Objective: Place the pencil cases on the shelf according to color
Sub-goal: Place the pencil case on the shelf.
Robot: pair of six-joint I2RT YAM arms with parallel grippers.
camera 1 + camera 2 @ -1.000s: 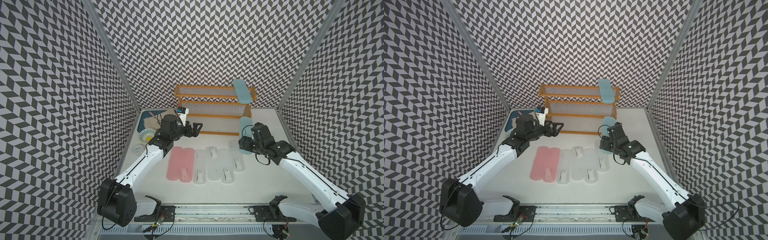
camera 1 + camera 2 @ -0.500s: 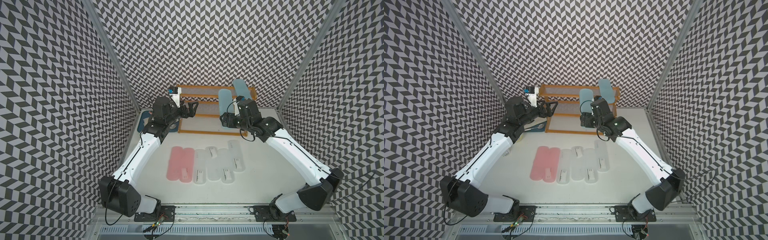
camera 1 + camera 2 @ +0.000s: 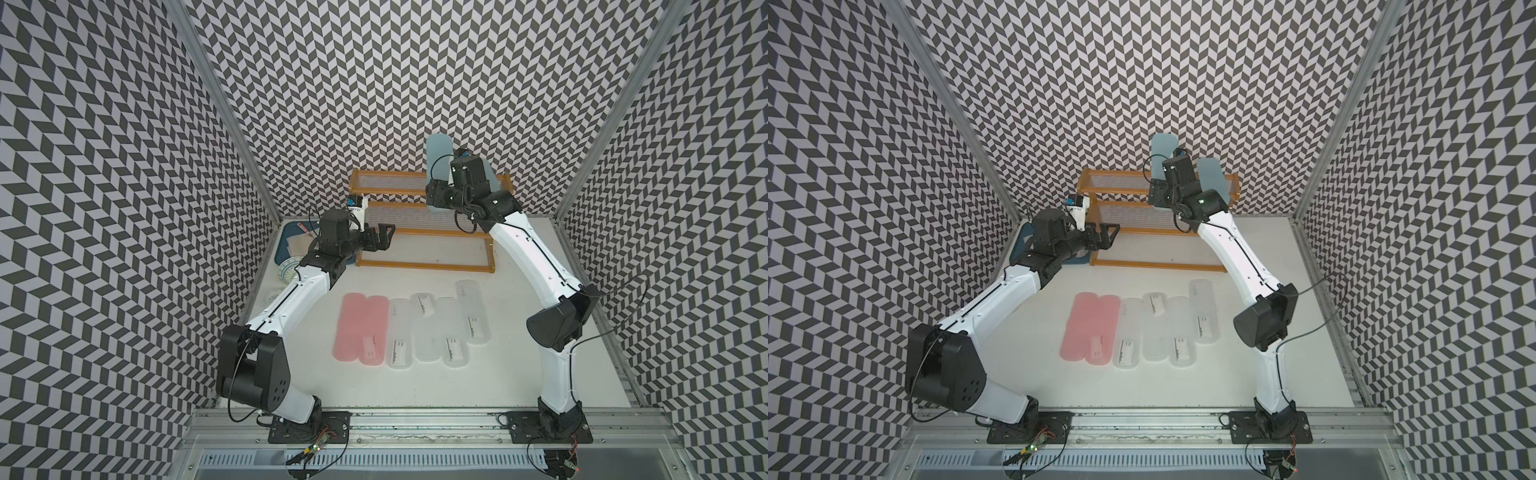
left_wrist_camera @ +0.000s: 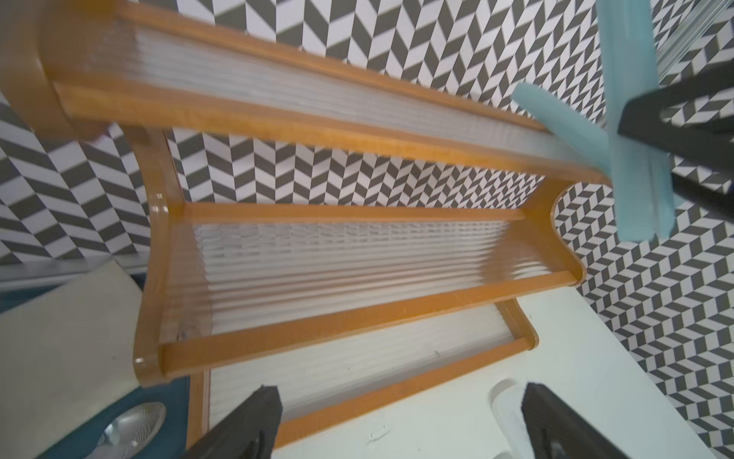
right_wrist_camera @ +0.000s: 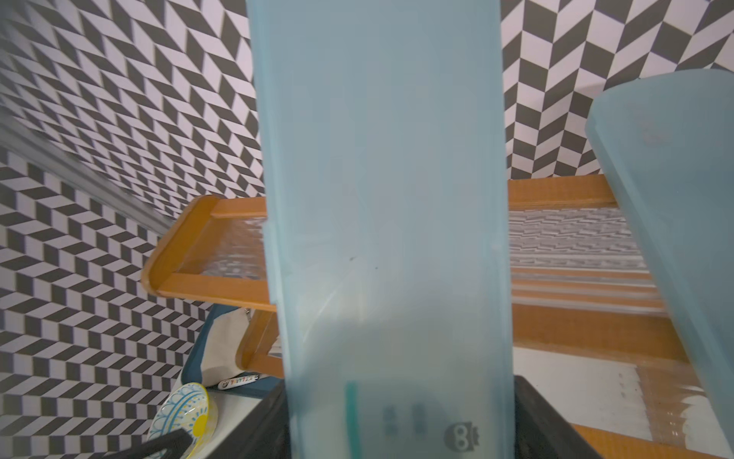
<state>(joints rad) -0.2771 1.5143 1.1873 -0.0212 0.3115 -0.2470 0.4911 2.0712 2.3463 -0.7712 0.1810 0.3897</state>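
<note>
Nearest on the table [image 3: 519,374] lie six cases in a row, long sides touching or almost so: two pink cases [image 3: 361,328] at the left end, then four white cases [image 3: 440,328], the rightmost set a little farther back than the others. Beyond them the shelf [image 3: 415,265] stands against the back wall, its lowest tier toward the row and all three tiers bare except the top one. At its left end the left gripper [image 3: 388,233] hovers over the lowest tier, jaws apart and holding nothing. Just beside the shelf on that side are a dark blue tray [image 3: 284,249] and a patterned plate [image 3: 289,270]. Farther back the right gripper [image 3: 435,193] is raised before the upper tiers, jaws clamped across the lower part of a blue case [image 3: 438,153], which stands steeply, its far end rising above the top tier. A second blue case [image 3: 1213,176] rests on the right part of the top tier, jutting past its front rail. The two blue ones do not touch.
</note>
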